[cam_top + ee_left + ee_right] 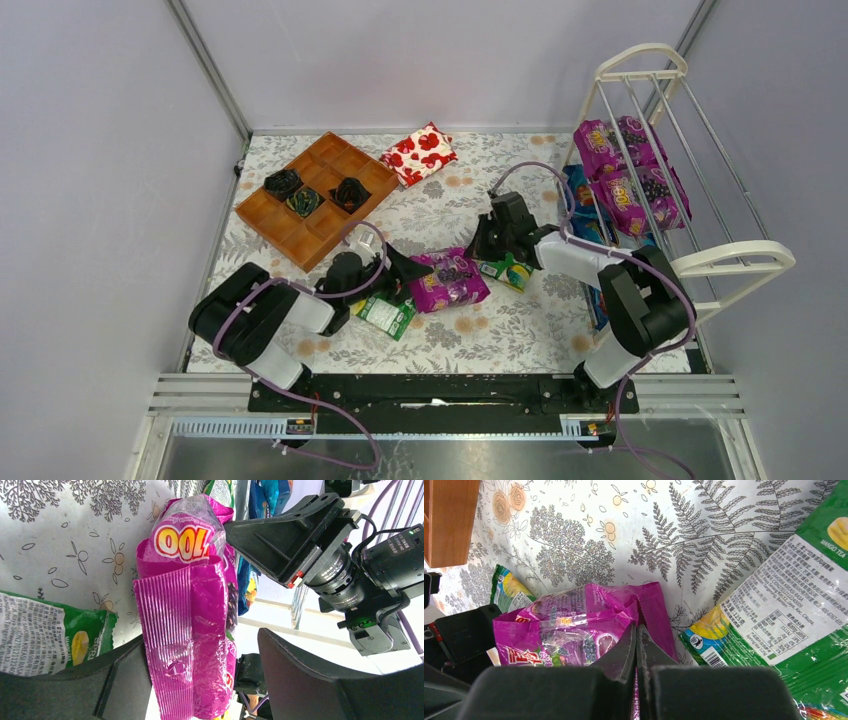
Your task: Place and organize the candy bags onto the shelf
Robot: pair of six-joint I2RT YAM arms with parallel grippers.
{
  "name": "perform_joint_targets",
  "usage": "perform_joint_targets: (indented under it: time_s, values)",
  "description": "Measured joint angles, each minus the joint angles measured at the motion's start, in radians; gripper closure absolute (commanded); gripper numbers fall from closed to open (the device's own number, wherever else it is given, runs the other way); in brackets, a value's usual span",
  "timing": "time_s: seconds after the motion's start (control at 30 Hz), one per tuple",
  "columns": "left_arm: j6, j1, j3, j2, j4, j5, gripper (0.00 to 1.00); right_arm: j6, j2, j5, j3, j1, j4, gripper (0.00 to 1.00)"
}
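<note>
Purple candy bag point(452, 282) is held up off the desk point(450, 205) between both arms, well apart from the shelf point(735, 258). Right gripper point(636, 639) is pressed together, pinching the bag's edge: thin film only, nothing of the pouch body. Left gripper point(404, 272) is standing spread, with the bag's crimped end sitting between its fingers, not clamped. Reading this as the right arm handing the bag to the left. Doing it well: the left arm should be moving straight in over the bag's end and closing on it, so it isn't snagging the crimp or nudging the green candy bag point(386, 314) lying just beside it. With an edge pinch the pouch will probably be hanging and swinging, so moving slowly and staying clear of the second green bag point(507, 271) below the right wrist. Two purple bags point(598, 148) are already sitting on the shelf's slanted tier. Aiming for free rods beside them and laying the bag flat across the rods before letting go, otherwise it's likely slipping through or sliding down.
</note>
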Motion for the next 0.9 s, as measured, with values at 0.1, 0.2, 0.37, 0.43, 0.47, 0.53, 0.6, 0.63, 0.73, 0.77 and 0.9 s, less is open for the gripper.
perform_joint_targets:
  time_s: [0.1, 0.2, 0.37, 0.43, 0.47, 0.53, 0.6, 0.63, 0.73, 0.77, 0.9]
  values:
    - [0.000, -0.006, 0.001, -0.002, -0.002, -0.005, 0.26, 0.011, -0.010, 0.014, -0.014, -0.001, 0.014, 1.00]
    - [0.000, -0.028, 0.016, 0.016, -0.011, -0.013, 0.25, 0.028, -0.027, 0.031, -0.039, -0.001, 0.033, 1.00]
    - [-0.003, -0.082, 0.061, 0.072, -0.050, -0.046, 0.20, 0.070, -0.068, 0.061, -0.090, -0.005, 0.066, 1.00]
    - [-0.001, -0.103, 0.066, 0.078, -0.063, -0.067, 0.17, 0.095, -0.084, 0.068, -0.111, -0.005, 0.079, 1.00]
    - [0.004, -0.114, 0.066, 0.079, -0.068, -0.084, 0.17, 0.111, -0.090, 0.069, -0.121, -0.005, 0.089, 1.00]
    - [0.010, -0.132, 0.067, 0.079, -0.069, -0.111, 0.17, 0.143, -0.092, 0.071, -0.138, -0.005, 0.110, 1.00]
    - [0.014, -0.146, 0.067, 0.090, -0.056, -0.133, 0.17, 0.172, -0.092, 0.071, -0.152, -0.005, 0.132, 1.00]
    - [0.014, -0.152, 0.067, 0.100, -0.045, -0.140, 0.17, 0.183, -0.092, 0.070, -0.157, -0.005, 0.141, 1.00]
    - [0.013, -0.169, 0.067, 0.142, 0.008, -0.160, 0.19, 0.201, -0.092, 0.067, -0.165, -0.005, 0.154, 1.00]
    - [0.013, -0.174, 0.067, 0.154, 0.028, -0.167, 0.20, 0.202, -0.092, 0.067, -0.165, -0.005, 0.154, 1.00]
    - [0.014, -0.185, 0.058, 0.190, 0.101, -0.198, 0.24, 0.206, -0.095, 0.074, -0.174, -0.008, 0.161, 1.00]
